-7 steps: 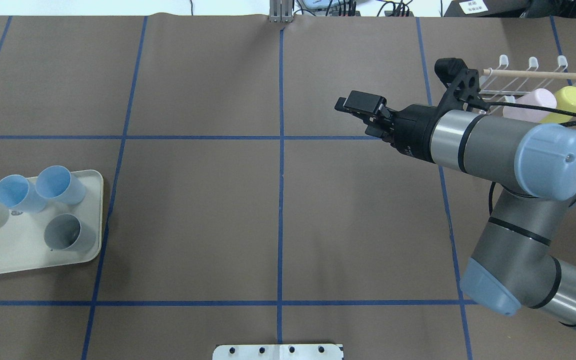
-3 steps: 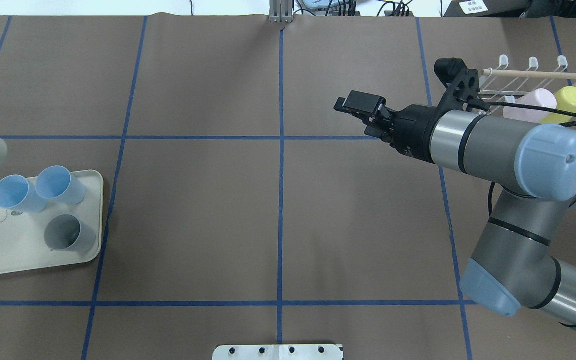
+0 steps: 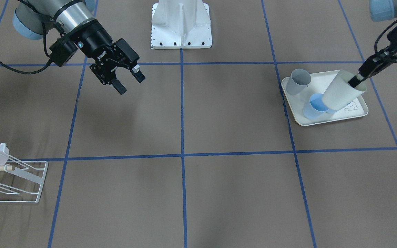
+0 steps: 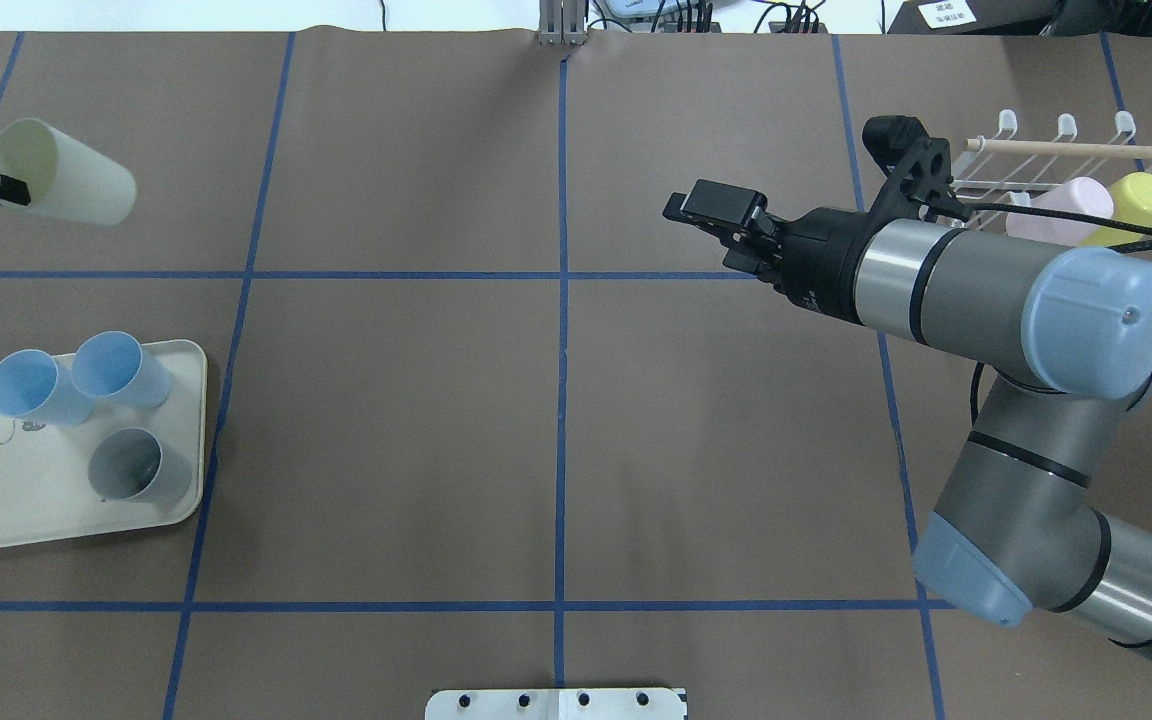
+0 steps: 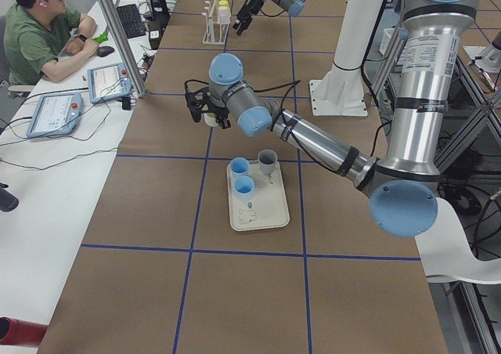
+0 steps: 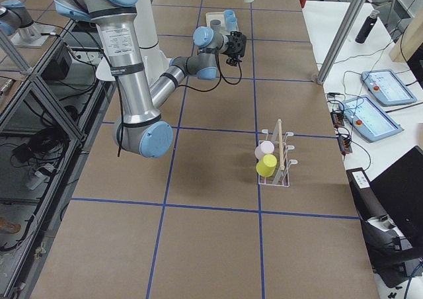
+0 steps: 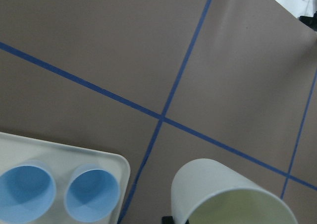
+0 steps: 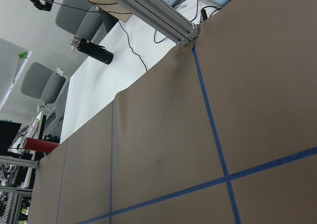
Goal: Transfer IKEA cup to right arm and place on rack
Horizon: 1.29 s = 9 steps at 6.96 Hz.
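Cup first, from the front-facing view: my left gripper [image 3: 355,82] pinches the IKEA cup [image 3: 341,92] at its rim. One finger is inside the mouth and the other is hidden behind the wall. The cup hangs tilted in the air, clear of the tray [image 3: 326,122]. I judge that this rim hold leaves the outer wall bare for my other hand to take. My right gripper [image 3: 126,80] hovers over bare table, jaws spread wide with nothing between them, aimed toward the middle and, I think, ready to receive. The rack [image 3: 29,179] stands at the far corner on my right.

From overhead, the cup lies nearly sideways, with its base toward the centre and its mouth toward my left fingers. It is well apart from my right gripper. The rack, behind my right forearm, already carries a pink cup [image 4: 1056,210] and a yellow cup [image 4: 1131,205], and some prong tips show bare.

The two side views show both arms raised, but too small to judge either grip.

My left wrist camera sees the cup's open mouth at the bottom edge, with two blue cups [image 7: 91,201] on the tray beyond it.

My right wrist camera shows brown table cover, blue tape and the desk and chairs beyond, with no fingers and no cup.
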### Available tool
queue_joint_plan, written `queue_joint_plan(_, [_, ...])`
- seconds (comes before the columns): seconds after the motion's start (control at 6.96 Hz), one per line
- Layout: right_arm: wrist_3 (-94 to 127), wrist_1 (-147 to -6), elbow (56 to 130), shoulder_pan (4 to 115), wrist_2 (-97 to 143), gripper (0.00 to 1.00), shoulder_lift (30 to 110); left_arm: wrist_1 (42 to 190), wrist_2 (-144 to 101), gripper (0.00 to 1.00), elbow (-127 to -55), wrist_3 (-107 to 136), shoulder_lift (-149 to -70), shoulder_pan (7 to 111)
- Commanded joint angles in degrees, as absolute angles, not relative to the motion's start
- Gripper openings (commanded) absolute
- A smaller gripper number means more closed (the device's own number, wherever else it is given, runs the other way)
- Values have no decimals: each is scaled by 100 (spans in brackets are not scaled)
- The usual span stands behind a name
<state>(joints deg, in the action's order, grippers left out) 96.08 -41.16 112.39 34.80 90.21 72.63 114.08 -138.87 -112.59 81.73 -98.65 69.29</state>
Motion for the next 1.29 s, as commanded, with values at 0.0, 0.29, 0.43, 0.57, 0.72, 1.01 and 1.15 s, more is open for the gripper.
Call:
queue_joint_plan(0.0, [10027,-3711,11162,3489,9018,100,7225,12132,-12610,0,-11102,10097,-10518,5920])
queue_joint_plan(0.29, [10920,-3009,11145,3480,9018,100,7207,13799,-11466,0,-10776,12058,-10705,5206])
queue_joint_plan(0.43, [11186,-2701,11084,3472,9018,100,7198,14556,-10887,0,-10749,12920,-10705,4942])
queue_joint_plan(0.57, [11389,-2263,10944,3463,9018,100,7190,15277,-10489,0,-10749,13633,-10705,4687])
queue_joint_plan(0.72, [11399,-1937,10768,3463,9009,100,7163,16076,-9781,0,-10671,14311,-10714,4284])
queue_joint_plan(1.01, [11408,-1854,10731,3463,9017,100,7163,17248,-7856,0,-10417,14414,-10722,2967])
queue_joint_plan(1.15, [11487,-1854,10731,3454,9018,100,7154,17584,-7422,0,-10241,14414,-10844,2649])
